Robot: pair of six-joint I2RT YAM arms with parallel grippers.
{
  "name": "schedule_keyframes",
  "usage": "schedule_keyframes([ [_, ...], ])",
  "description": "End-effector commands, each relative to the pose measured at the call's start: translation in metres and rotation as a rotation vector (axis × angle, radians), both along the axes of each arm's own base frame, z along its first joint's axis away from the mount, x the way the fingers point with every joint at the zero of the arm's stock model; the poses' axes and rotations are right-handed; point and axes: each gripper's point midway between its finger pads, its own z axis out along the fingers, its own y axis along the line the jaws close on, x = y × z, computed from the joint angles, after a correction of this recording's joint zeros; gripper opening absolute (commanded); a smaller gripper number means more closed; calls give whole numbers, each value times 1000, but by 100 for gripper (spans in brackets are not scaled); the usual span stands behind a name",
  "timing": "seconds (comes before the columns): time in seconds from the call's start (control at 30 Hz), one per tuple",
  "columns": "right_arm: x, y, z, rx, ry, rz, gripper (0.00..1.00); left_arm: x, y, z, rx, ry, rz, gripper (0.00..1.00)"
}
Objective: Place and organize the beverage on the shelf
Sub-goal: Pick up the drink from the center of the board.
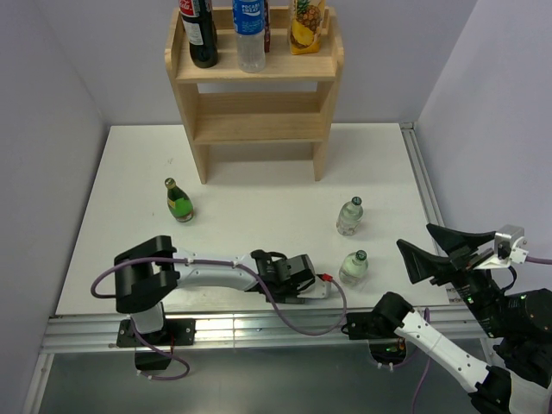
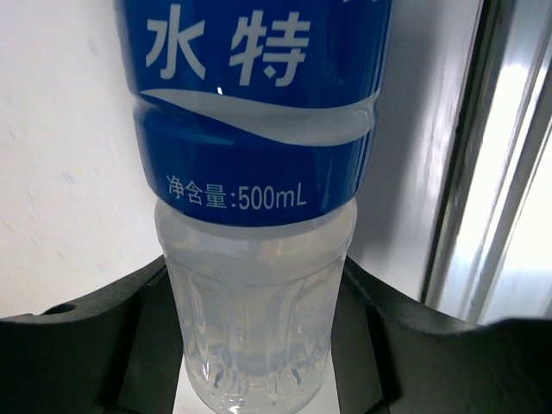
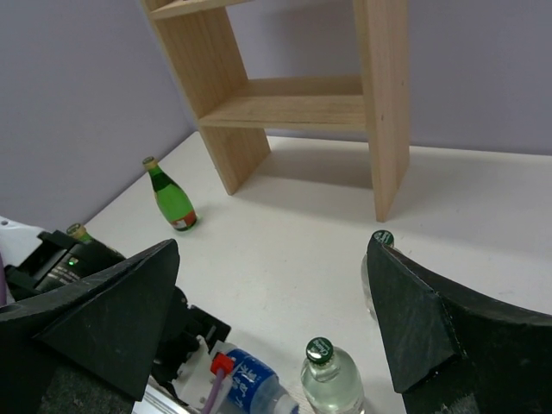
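Your left gripper (image 2: 259,341) is clamped on the clear lower body of the blue-labelled water bottle (image 2: 254,129), which seems to lie on its side well in front of the shelf (image 1: 253,129), its long axis running across the way the fingers point, while your right gripper (image 3: 273,250) hangs open, farther off.

The pale natural-wood shelf (image 1: 254,129) looks smooth and matt, with faint grain. The white surface (image 1: 259,198) is matt. The clear ribbed plastic bottle (image 2: 259,328) wears a glossy blue film label. The small green bottle (image 1: 178,201) shines like glass. The right arm's black fingers (image 3: 423,319) look like matt plastic.
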Motion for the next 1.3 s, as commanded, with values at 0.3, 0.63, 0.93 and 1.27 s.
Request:
schedule_keyframes([
  [0.3, 23, 0, 10, 66, 51, -99, 95, 23, 35, 91, -325, -92, 316, 0],
  [0.63, 59, 35, 0, 33, 170, -112, 95, 95, 30, 211, -747, -141, 596, 0],
  [0.93, 80, 82, 1, 54, 233, -16, 95, 116, 42, 302, -1161, 21, 647, 0],
  [1.27, 79, 156, 29, 106, 197, 293, 92, 77, 51, 366, -1422, 158, 394, 0],
])
